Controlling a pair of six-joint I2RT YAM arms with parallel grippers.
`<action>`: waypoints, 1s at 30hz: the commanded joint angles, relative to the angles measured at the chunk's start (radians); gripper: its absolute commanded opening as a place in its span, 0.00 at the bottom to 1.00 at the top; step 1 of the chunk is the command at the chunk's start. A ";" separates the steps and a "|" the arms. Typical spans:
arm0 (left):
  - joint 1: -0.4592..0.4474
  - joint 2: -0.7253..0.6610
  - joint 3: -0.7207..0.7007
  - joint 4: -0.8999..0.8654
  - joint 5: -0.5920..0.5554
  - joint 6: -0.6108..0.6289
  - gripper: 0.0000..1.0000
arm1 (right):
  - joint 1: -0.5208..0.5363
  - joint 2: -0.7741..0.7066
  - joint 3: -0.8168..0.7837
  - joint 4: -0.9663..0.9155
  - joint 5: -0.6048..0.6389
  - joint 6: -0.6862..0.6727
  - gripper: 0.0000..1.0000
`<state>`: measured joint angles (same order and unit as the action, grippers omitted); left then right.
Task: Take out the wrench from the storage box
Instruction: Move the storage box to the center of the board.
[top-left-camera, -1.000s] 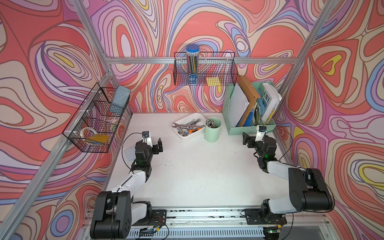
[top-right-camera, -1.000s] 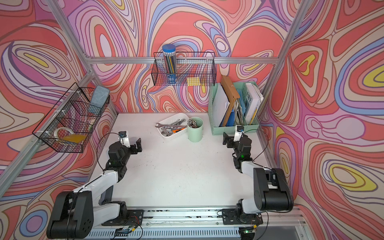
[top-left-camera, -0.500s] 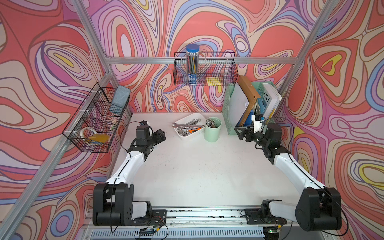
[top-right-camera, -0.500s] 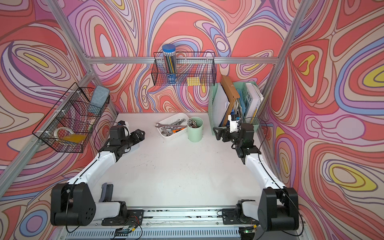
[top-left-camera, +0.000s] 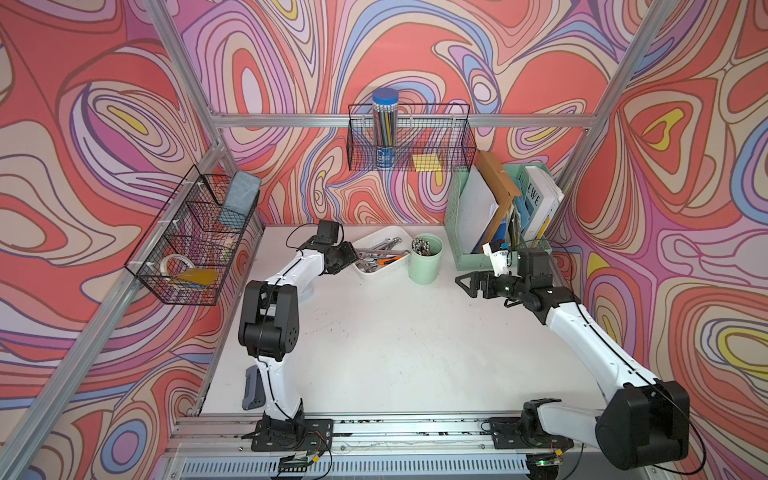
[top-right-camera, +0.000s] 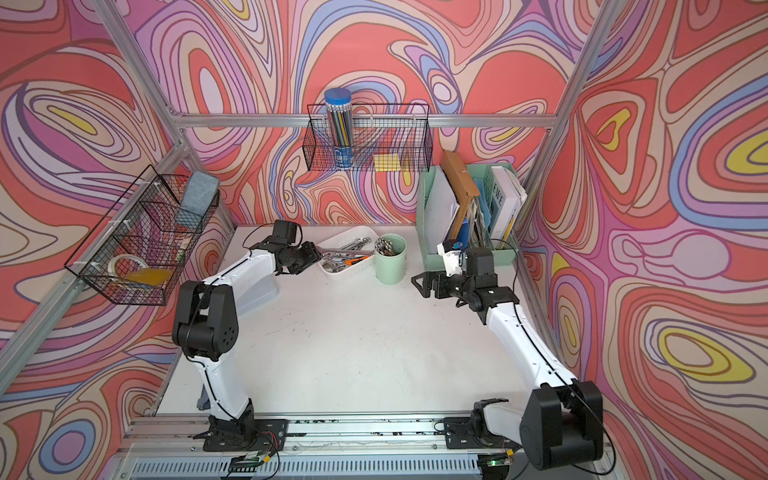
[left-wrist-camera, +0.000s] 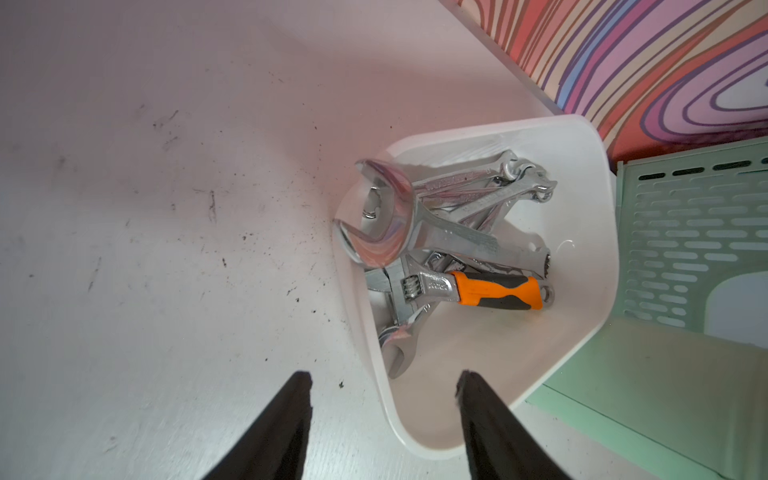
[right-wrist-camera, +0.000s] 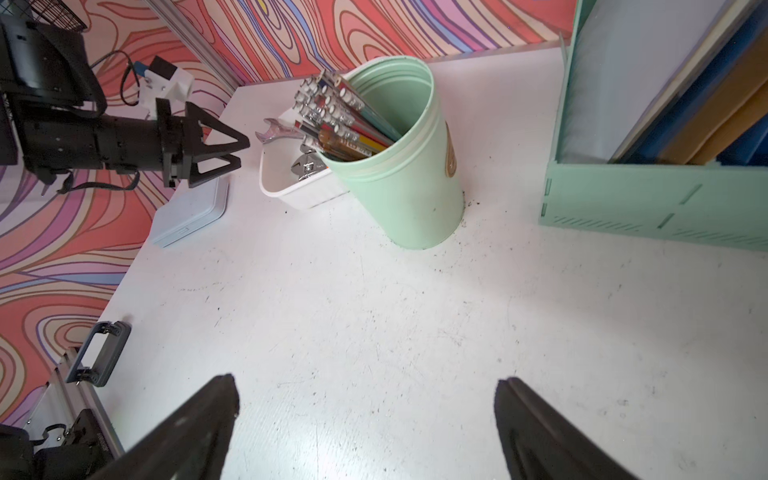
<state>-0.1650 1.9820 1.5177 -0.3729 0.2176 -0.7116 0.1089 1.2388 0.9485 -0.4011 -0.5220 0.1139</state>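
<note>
The storage box (top-left-camera: 376, 237) (top-right-camera: 349, 272), a shallow white tray, sits at the back of the table and holds several chrome wrenches (top-left-camera: 380, 253). In the left wrist view a large open-end wrench (left-wrist-camera: 386, 220) rests its head on the box rim (left-wrist-camera: 478, 353), above an orange-handled adjustable wrench (left-wrist-camera: 494, 291). My left gripper (top-left-camera: 353, 253) (left-wrist-camera: 384, 374) hovers at the box's left end. It is open and partly narrowed, with one finger over the box, the other over the table, and nothing between them. My right gripper (top-left-camera: 467, 282) (right-wrist-camera: 365, 380) stands wide open over bare table, right of the cup.
A mint-green cup (top-left-camera: 424, 262) full of pencils stands right against the box. A mint-green file organizer (top-left-camera: 494, 216) fills the back right corner. A flat translucent lidded case (right-wrist-camera: 191, 212) lies under the left arm. Wire baskets (top-left-camera: 191, 241) (top-left-camera: 409, 141) hang on the walls.
The left arm has reached further towards the back, and the right gripper has moved left. The left gripper came to the box's end and its jaws narrowed. The right gripper stayed wide open.
</note>
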 joint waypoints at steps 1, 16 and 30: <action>-0.008 0.068 0.072 -0.122 -0.027 -0.019 0.53 | 0.006 -0.033 0.016 -0.079 -0.002 -0.002 0.98; -0.016 0.177 0.157 -0.187 -0.044 -0.060 0.06 | 0.016 0.008 0.044 -0.091 0.001 -0.006 0.98; 0.011 0.045 0.030 -0.219 -0.132 -0.072 0.00 | 0.019 0.015 0.052 -0.100 0.003 -0.008 0.98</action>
<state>-0.1764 2.0789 1.5902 -0.4957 0.1471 -0.8017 0.1215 1.2488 0.9745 -0.4900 -0.5205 0.1143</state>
